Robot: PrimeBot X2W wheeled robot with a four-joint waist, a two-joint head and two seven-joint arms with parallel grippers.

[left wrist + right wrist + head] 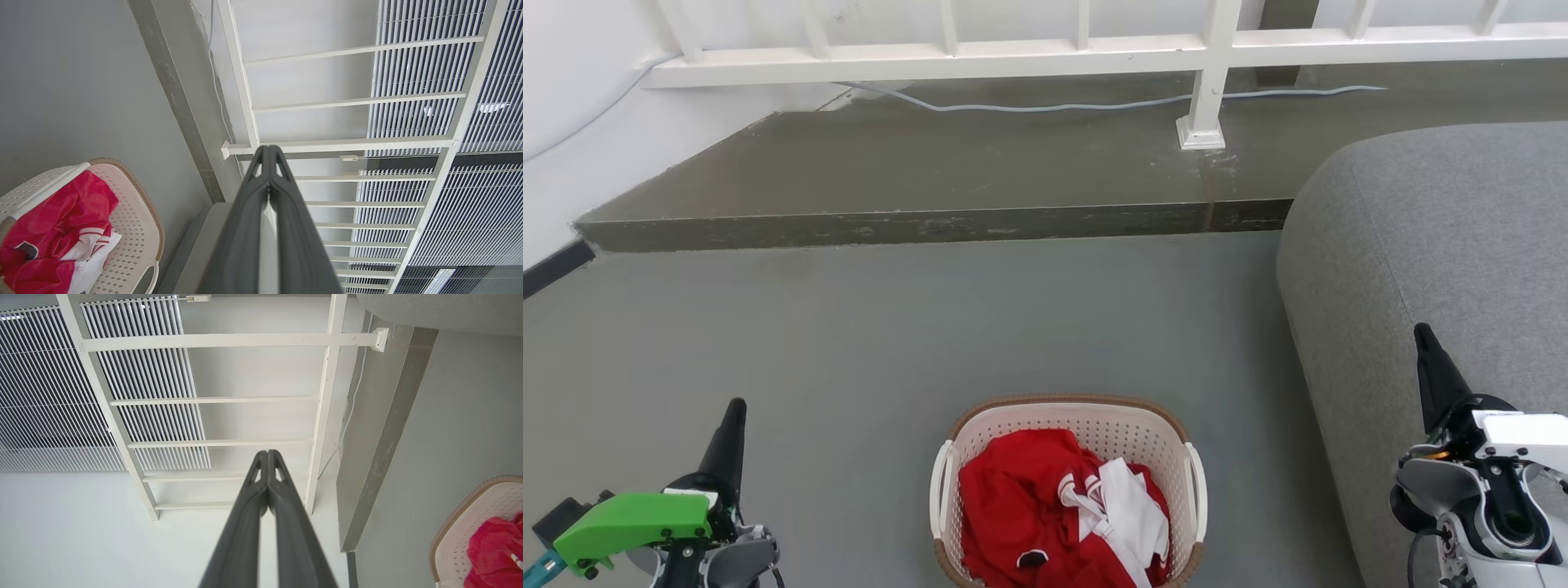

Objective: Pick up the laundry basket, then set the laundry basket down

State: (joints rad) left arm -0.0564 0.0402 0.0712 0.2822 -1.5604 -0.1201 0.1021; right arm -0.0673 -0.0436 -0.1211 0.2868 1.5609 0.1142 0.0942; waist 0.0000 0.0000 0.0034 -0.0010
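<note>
The laundry basket (pixel 1086 420) stands on the grey floor at the bottom middle of the head view, cream-white and perforated with a brown rim and white side handles. Red and white clothes (pixel 1054 514) lie inside it. My left gripper (pixel 731 429) is shut, held well to the basket's left. To the basket's right, in front of the sofa, is my right gripper (pixel 1427 351), shut too. The basket (pixel 135 220) shows at the lower left of the left wrist view beside the shut gripper (pixel 268 149). In the right wrist view the basket (pixel 461 526) sits at the lower right, apart from the shut gripper (pixel 267 453).
A grey sofa (pixel 1429 253) fills the right side, close to the basket. A raised concrete step (pixel 931 220) crosses the floor ahead, with a white railing (pixel 1209 73) and a pale cable (pixel 1029 106) on it. A white wall (pixel 572 106) closes the left.
</note>
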